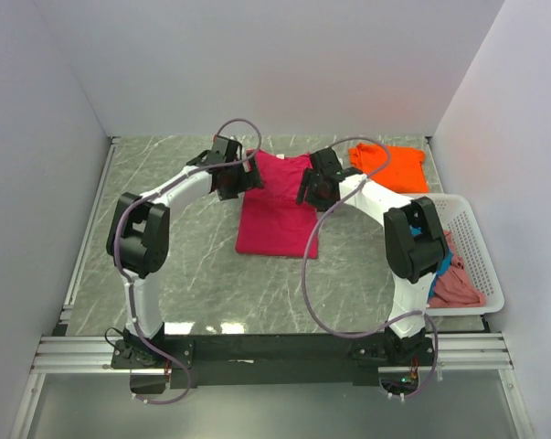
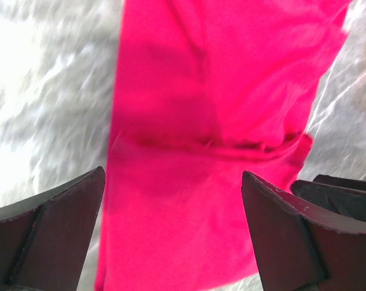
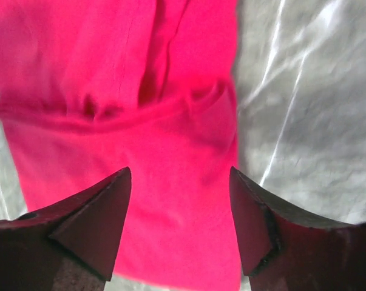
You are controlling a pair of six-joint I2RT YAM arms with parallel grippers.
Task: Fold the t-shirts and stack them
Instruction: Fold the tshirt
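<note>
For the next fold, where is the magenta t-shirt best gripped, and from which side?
Probably at its far end, one side edge per pincer, coming from above. The magenta t-shirt lies flat as a long strip, and the open left pincer and right pincer hang over that end.

white lattice basket [image 1: 469,230] at the right edge of a grey marbled table [image 1: 202,267], white walls [image 1: 284,64] around

Parted fingers [image 3: 91,236] frame the folded crimson t-shirt [image 3: 128,151] on a marbled table [image 3: 304,121].

Matt crimson cloth t-shirt [image 1: 277,206] on glossy marbled table [image 1: 193,265]
</note>
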